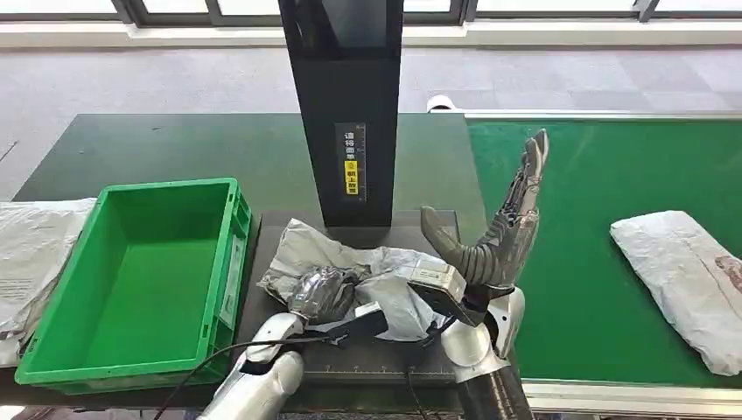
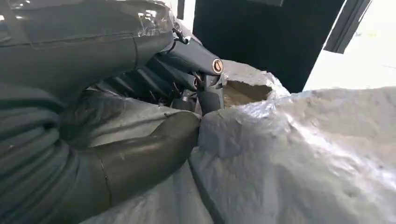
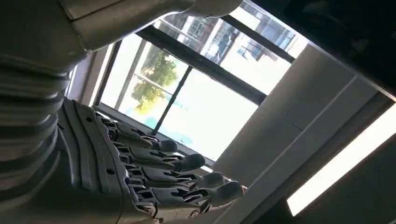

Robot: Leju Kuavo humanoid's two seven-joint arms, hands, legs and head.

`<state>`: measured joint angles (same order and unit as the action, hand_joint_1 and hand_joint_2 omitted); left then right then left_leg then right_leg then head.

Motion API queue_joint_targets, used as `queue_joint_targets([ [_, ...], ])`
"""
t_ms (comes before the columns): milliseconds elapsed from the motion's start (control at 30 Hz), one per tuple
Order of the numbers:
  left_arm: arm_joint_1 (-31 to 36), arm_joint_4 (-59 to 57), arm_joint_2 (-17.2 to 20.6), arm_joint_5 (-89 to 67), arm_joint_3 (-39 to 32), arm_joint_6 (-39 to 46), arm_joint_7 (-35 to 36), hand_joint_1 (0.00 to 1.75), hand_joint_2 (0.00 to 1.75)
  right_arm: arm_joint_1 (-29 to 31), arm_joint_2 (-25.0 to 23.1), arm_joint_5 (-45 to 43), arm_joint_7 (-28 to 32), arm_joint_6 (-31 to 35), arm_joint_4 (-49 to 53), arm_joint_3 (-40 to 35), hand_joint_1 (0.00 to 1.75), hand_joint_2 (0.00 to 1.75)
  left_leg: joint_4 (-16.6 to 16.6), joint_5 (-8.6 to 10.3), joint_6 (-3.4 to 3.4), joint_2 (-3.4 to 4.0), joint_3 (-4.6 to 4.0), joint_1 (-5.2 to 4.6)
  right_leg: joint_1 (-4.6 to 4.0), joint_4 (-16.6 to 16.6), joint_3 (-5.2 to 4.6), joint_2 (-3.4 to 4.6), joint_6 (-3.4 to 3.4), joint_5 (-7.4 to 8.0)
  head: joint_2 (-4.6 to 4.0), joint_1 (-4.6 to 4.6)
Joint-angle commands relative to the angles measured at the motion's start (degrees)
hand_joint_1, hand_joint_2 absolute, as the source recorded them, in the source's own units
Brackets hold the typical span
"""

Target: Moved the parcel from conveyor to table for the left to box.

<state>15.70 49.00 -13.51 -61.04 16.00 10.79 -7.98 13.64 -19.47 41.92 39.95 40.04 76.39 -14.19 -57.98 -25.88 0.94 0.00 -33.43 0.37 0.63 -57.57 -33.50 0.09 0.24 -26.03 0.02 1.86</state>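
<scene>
A crumpled grey plastic parcel lies on the dark pad at the foot of the black column. My left hand rests on its near left part; in the left wrist view the thumb and fingers close on a fold of the parcel. My right hand stands upright just right of the parcel, fingers stretched and apart, holding nothing; the right wrist view shows the same spread hand against the windows. A second grey parcel lies on the green conveyor at the right.
An empty green crate stands on the table left of the pad. Flat grey bags lie at the table's far left edge. The black column rises right behind the parcel.
</scene>
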Motion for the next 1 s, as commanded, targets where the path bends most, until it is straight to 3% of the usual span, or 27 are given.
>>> queue_joint_targets([
  [33, -0.55, 0.89, 0.97, -2.82, -0.92, 9.57, 1.83, 1.75, 1.75, -1.52, -0.53, 0.42, 0.05, -0.04, -2.40, 0.84, 0.00, 1.75, 0.07, -0.01, -0.01, 0.03, 0.09, 0.02, -0.02, 0.08, 0.09, 0.03, -0.01, 0.01, 0.00, 0.00],
  [133, -0.45, 1.59, 1.04, -2.84, -1.22, 9.88, 1.96, 1.75, 1.75, -1.56, -0.53, 0.48, 0.05, -0.04, -2.37, 0.83, 0.00, 1.75, 0.14, 0.02, -0.01, 0.03, 0.12, 0.03, -0.04, 0.15, 0.10, 0.03, -0.02, 0.03, -0.02, -0.02],
  [333, -5.57, 15.60, -0.24, 3.33, -6.37, 29.21, -5.53, 1.75, 1.75, -1.32, -0.53, 0.61, 0.05, -0.04, -2.92, 0.20, 0.00, 1.75, 0.04, -0.03, -0.01, 0.11, 0.03, 0.04, -0.04, 0.05, 0.00, 0.10, -0.01, 0.00, 0.00, 0.00],
  [600, -9.66, 27.78, -6.49, 1.55, -19.42, 29.21, -17.05, 1.75, 1.75, -0.88, -0.53, 1.00, -0.76, -0.04, -3.47, -0.80, 0.00, 1.75, 0.04, -0.03, -0.02, 0.11, -0.02, 0.05, -0.04, 0.06, -0.02, 0.10, -0.01, 0.01, -0.02, 0.00],
  [1000, -10.68, 32.61, -6.49, 2.66, -20.25, 29.21, -18.89, 1.75, 1.75, -1.09, -0.53, 1.03, -1.02, -0.04, -3.13, -1.00, 0.00, 1.75, 0.07, 0.00, 0.00, 0.06, 0.00, 0.04, -0.05, 0.07, 0.00, 0.05, -0.01, 0.00, -0.02, -0.02],
])
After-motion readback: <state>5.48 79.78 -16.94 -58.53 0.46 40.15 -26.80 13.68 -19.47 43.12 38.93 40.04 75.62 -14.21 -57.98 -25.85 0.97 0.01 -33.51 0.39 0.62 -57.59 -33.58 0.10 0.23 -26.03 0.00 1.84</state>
